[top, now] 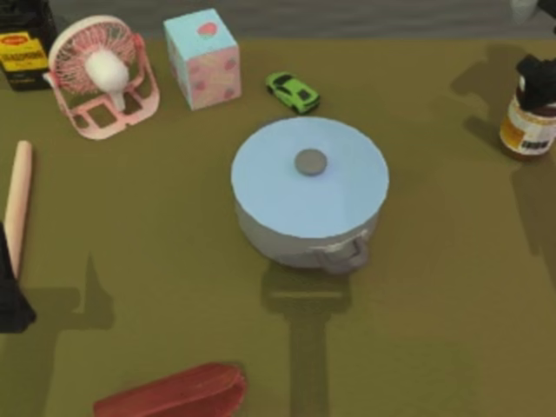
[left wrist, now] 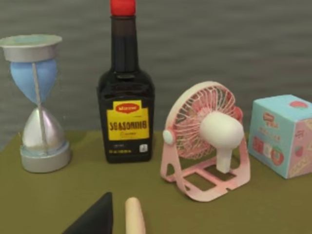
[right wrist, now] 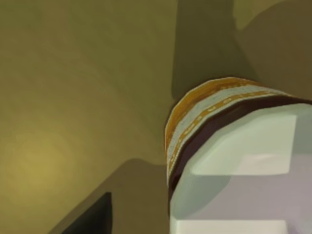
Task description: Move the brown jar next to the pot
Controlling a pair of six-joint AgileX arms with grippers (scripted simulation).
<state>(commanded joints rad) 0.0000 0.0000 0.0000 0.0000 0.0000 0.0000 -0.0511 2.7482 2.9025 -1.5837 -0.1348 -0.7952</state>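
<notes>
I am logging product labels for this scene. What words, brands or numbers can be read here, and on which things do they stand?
"SEASONING": on the yellow label of the dark glass bottle with a red cap, left wrist view.
Red brand oval above that word: blurred, unreadable.
Small print on the light-blue cardboard box with pink fruit pictures: too small to read.
White-orange label of the small brown jar: no legible text.
</notes>
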